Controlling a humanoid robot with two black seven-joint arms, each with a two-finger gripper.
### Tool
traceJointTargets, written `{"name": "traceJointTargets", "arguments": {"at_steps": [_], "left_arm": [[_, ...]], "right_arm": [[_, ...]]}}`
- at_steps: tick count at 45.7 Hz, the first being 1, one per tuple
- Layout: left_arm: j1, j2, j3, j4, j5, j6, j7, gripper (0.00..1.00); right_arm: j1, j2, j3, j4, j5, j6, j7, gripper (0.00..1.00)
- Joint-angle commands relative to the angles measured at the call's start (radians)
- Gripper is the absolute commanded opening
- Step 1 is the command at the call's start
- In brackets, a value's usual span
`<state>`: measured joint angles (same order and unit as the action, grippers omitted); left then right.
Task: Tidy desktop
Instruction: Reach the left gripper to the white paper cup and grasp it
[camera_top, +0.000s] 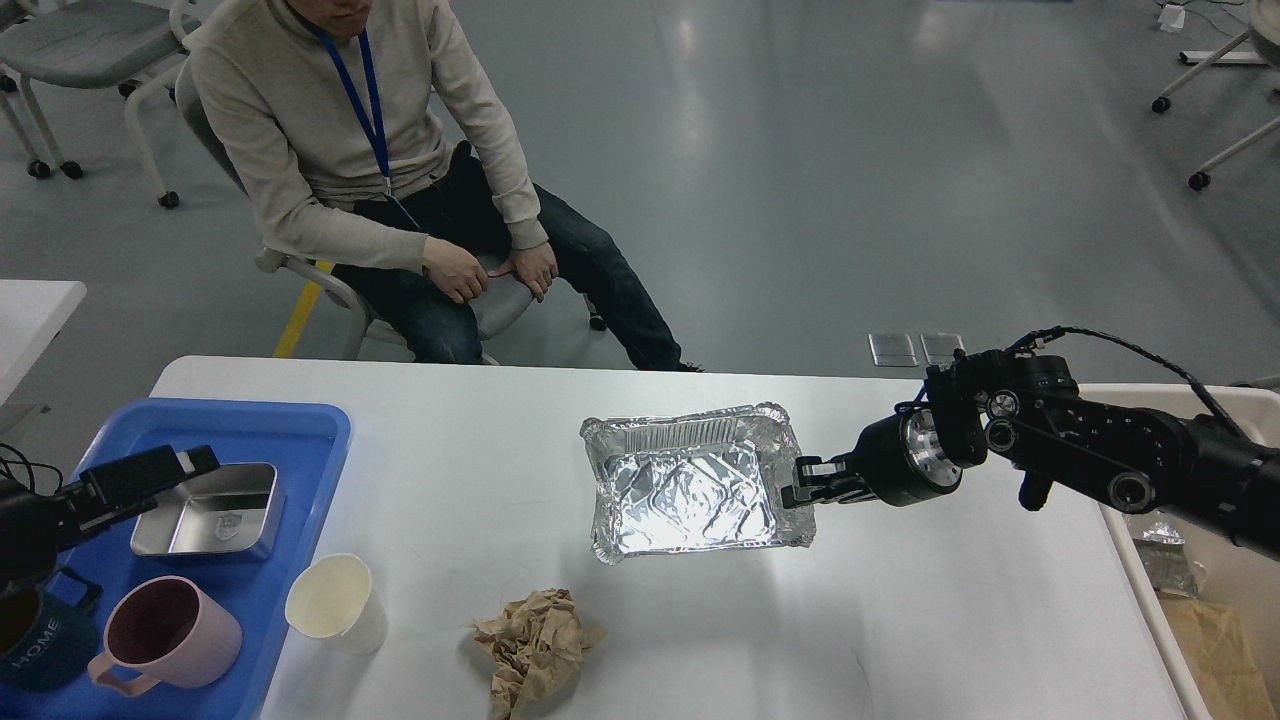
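Observation:
The white desktop fills the lower view. A crinkled aluminium foil tray is at its middle, empty. My right gripper reaches in from the right and is shut on the foil tray's right rim. A crumpled brown paper lies near the front edge. A white paper cup stands upright on the desktop beside the blue tray. My left gripper comes in from the left above the blue tray, over the steel box. It is dark, and its fingers cannot be told apart.
The blue tray also holds a pink mug and a dark mug marked HOME. A beige bin with trash stands off the right edge. A seated person is behind the far edge.

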<state>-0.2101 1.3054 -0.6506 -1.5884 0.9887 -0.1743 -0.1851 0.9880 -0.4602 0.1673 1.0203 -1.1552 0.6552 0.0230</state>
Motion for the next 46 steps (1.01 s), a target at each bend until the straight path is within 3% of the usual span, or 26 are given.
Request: {"name": "traceJointTargets", "arguments": {"at_steps": [1,14,46], "left_arm": [[0.000,-0.047,0.020,0.002,0.085,-0.002,0.001,0.96],[0.000,-0.118,0.022,0.016,0.153,-0.007,0.029,0.96],[0.000,-0.202,0.080,0.061,0.237,-0.016,0.030,0.90]], "right_arm": [[-0.003,0.000,0.000,0.000,-0.001,0.000,0.000,0.00],[-0.008,0.000,0.001,0.003,-0.001,-0.002,0.000,0.00],[-0.009,0.002,0.009,0.001,-0.001,-0.003,0.002,0.00]]}}
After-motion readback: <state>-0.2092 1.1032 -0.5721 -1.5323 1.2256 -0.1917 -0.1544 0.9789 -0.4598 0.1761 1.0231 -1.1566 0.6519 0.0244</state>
